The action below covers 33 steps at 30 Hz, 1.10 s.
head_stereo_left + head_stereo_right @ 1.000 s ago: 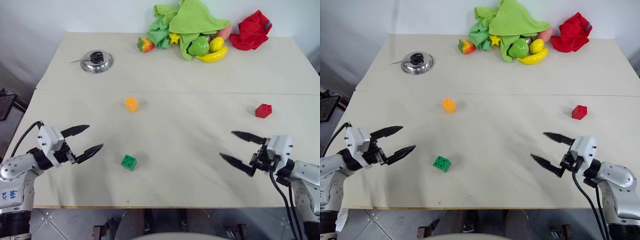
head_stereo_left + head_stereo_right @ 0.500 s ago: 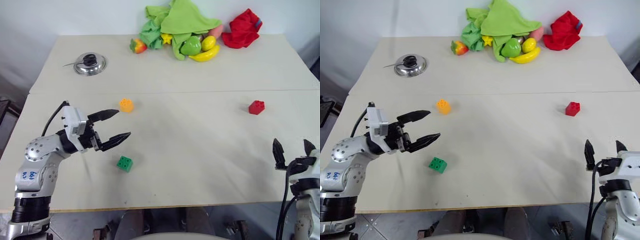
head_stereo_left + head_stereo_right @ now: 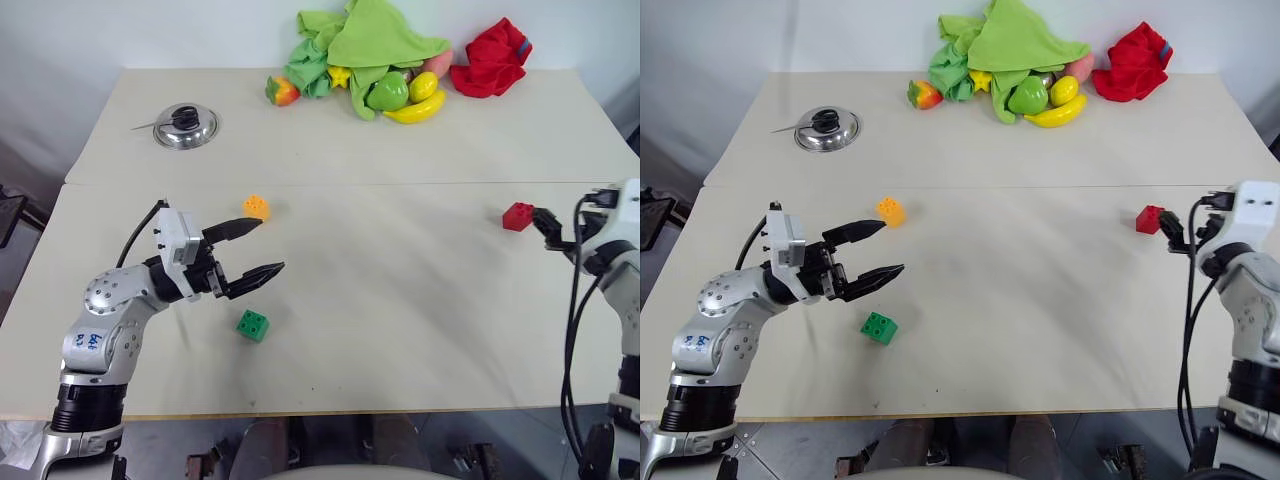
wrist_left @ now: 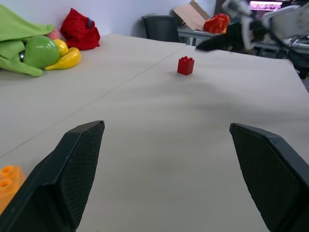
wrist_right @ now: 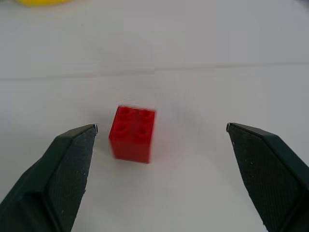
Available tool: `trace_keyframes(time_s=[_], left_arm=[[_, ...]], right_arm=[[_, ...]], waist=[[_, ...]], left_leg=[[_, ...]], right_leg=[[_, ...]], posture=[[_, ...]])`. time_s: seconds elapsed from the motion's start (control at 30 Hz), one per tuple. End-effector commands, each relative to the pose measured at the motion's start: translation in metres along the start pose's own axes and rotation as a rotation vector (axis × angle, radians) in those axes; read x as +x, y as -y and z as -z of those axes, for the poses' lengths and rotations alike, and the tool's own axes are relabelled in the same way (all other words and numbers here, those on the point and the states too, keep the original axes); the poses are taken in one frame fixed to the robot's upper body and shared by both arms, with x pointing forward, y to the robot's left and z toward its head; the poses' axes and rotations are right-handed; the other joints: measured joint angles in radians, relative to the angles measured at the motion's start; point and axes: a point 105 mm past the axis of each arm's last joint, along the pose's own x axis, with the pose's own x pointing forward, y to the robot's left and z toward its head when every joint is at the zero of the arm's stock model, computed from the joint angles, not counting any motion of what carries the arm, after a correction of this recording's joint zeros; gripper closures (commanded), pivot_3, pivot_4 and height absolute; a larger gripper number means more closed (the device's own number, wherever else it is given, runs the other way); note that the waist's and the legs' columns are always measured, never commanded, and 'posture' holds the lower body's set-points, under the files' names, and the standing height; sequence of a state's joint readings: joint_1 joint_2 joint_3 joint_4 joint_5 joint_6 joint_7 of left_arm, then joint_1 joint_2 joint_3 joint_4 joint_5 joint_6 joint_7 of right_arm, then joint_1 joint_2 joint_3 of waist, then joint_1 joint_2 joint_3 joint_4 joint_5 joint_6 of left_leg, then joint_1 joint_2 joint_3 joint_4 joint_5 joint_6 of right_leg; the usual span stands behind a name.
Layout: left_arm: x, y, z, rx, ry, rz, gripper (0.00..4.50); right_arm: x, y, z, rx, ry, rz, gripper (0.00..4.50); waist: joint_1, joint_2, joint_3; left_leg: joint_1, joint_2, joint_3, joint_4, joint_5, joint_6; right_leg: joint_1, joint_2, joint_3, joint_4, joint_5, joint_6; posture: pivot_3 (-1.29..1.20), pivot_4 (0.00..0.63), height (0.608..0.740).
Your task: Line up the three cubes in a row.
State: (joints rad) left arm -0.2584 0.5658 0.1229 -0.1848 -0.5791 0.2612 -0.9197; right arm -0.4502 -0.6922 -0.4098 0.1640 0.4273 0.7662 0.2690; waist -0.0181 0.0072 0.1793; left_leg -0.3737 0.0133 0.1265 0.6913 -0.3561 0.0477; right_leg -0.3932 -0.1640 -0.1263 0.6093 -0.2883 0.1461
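Observation:
Three studded cubes lie apart on the table (image 3: 400,300). The orange-yellow cube (image 3: 257,206) is left of centre, the green cube (image 3: 253,324) sits nearer the front edge, and the red cube (image 3: 518,216) is far right. My left gripper (image 3: 272,245) hovers open between the orange-yellow and green cubes, pointing right, touching neither. My right gripper (image 5: 161,126) is open just right of the red cube (image 5: 132,133), which lies ahead between its wide fingers, not gripped. The left wrist view shows the red cube (image 4: 185,65) far off.
A steel pot lid (image 3: 184,125) rests at the back left. A green cloth with toy fruit (image 3: 375,50) and a red cloth (image 3: 492,58) lie along the back edge. A seam (image 3: 400,184) crosses the table.
My right gripper has swung from the front right edge forward to the red cube. My left gripper has moved right, coming in between the orange-yellow and green cubes. The cubes stay put.

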Motion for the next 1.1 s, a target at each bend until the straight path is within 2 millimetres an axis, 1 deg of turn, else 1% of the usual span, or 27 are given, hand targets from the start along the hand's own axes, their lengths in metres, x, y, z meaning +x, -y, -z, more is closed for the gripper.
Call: trace_keyframes(time_s=[0.03, 0.13, 0.33, 0.43, 0.67, 0.77, 0.83, 0.87, 0.9, 0.93, 0.97, 1.03, 1.1], left_arm=[[0.006, 0.003, -0.008, 0.036, 0.016, 0.033, 0.13], [0.008, 0.004, -0.008, 0.039, 0.017, 0.041, 0.13], [0.008, 0.003, -0.008, 0.046, 0.018, 0.040, 0.13], [0.008, 0.004, -0.007, 0.052, 0.018, 0.041, 0.00], [0.007, 0.004, -0.006, 0.056, 0.020, 0.034, 0.00], [0.006, 0.004, -0.006, 0.056, 0.019, 0.030, 0.00], [0.002, 0.003, -0.004, 0.053, 0.008, 0.027, 0.00], [-0.001, 0.002, -0.002, 0.051, -0.001, 0.025, 0.00], [-0.002, 0.001, -0.001, 0.050, -0.006, 0.023, 0.00], [-0.003, 0.000, 0.000, 0.049, -0.010, 0.020, 0.00], [-0.004, -0.001, 0.000, 0.049, -0.012, 0.018, 0.00], [-0.004, -0.002, 0.001, 0.047, -0.012, 0.014, 0.00], [-0.004, -0.001, 0.002, 0.042, -0.011, 0.013, 0.00]], right_arm=[[0.013, 0.000, -0.005, -0.020, -0.010, 0.024, 0.00], [0.025, -0.002, -0.001, -0.020, -0.028, 0.035, 0.00], [0.040, -0.005, 0.011, 0.008, -0.062, 0.042, 0.00], [0.045, -0.005, 0.012, 0.020, -0.043, 0.046, 0.59], [0.043, -0.009, 0.011, -0.042, 0.001, -0.021, 3.00], [0.034, -0.027, -0.003, -0.137, 0.072, -0.205, 3.01], [0.012, -0.060, -0.017, -0.324, 0.166, -0.525, 3.01], [-0.010, -0.081, -0.019, -0.408, 0.210, -0.764, 3.01], [-0.027, -0.093, -0.019, -0.467, 0.233, -0.927, 3.01], [-0.038, -0.099, -0.013, -0.529, 0.197, -1.056, 3.01], [-0.045, -0.102, -0.003, -0.590, 0.120, -1.166, 3.01], [-0.050, -0.105, 0.011, -0.682, 0.016, -1.289, 3.01], [-0.049, -0.112, 0.018, -0.726, -0.019, -1.370, 3.01]], waist=[[-0.002, 0.000, 0.000], [-0.006, 0.000, 0.000], [-0.009, 0.000, 0.000], [-0.011, 0.000, 0.000], [-0.009, 0.000, 0.000], [-0.009, 0.000, 0.000], [-0.009, 0.001, 0.000], [-0.009, 0.002, 0.001], [-0.009, 0.002, 0.002], [-0.009, 0.002, 0.002], [-0.011, 0.002, 0.002], [-0.010, 0.001, 0.002], [-0.010, 0.000, 0.002]], left_leg=[[0.000, 0.000, 0.000, 0.000, 0.000, 0.000], [0.000, 0.000, 0.000, 0.000, 0.000, 0.000], [-0.001, 0.000, -0.001, 0.000, 0.000, 0.000], [-0.001, 0.000, -0.001, 0.000, 0.000, 0.000], [-0.001, 0.000, -0.001, 0.000, 0.000, 0.000], [-0.001, 0.000, -0.001, 0.000, 0.000, 0.000], [-0.002, 0.000, -0.001, 0.000, 0.000, 0.000], [-0.002, 0.000, -0.001, 0.000, 0.000, 0.000], [-0.002, 0.000, -0.002, 0.000, 0.000, 0.000], [-0.002, 0.001, -0.002, 0.000, 0.000, 0.000], [-0.002, 0.001, -0.002, 0.000, 0.000, 0.000], [0.000, 0.001, -0.002, 0.000, 0.000, 0.000], [0.000, 0.002, -0.002, 0.001, 0.000, 0.000]], right_leg=[[0.000, 0.000, 0.000, 0.000, 0.000, 0.000], [0.000, 0.000, -0.001, 0.000, 0.000, 0.000], [0.000, 0.000, -0.002, -0.001, 0.000, 0.000], [0.000, 0.001, -0.002, -0.001, 0.000, 0.000], [0.000, 0.001, -0.002, -0.001, 0.000, 0.000], [0.000, 0.001, -0.002, -0.001, 0.000, 0.000], [0.000, 0.001, -0.002, -0.002, 0.000, 0.000], [0.000, 0.001, -0.002, -0.002, 0.000, 0.001], [0.000, 0.001, -0.002, -0.003, 0.000, 0.001], [0.001, 0.002, -0.003, -0.005, 0.001, 0.002], [0.001, 0.002, -0.003, -0.005, 0.001, 0.002], [0.003, 0.002, -0.003, -0.005, 0.001, 0.002], [0.003, 0.002, -0.003, -0.005, 0.001, 0.002]], posture=[[0.00, 0.150, 0.740], [0.00, 0.150, 0.740], [0.00, 0.150, 0.740], [0.00, 0.150, 0.740], [0.00, 0.150, 0.740], [0.00, 0.150, 0.740], [0.00, 0.150, 0.740], [0.00, 0.150, 0.740], [0.00, 0.150, 0.740], [0.00, 0.150, 0.740], [0.00, 0.150, 0.740], [0.00, 0.150, 0.740], [0.00, 0.150, 0.740]])
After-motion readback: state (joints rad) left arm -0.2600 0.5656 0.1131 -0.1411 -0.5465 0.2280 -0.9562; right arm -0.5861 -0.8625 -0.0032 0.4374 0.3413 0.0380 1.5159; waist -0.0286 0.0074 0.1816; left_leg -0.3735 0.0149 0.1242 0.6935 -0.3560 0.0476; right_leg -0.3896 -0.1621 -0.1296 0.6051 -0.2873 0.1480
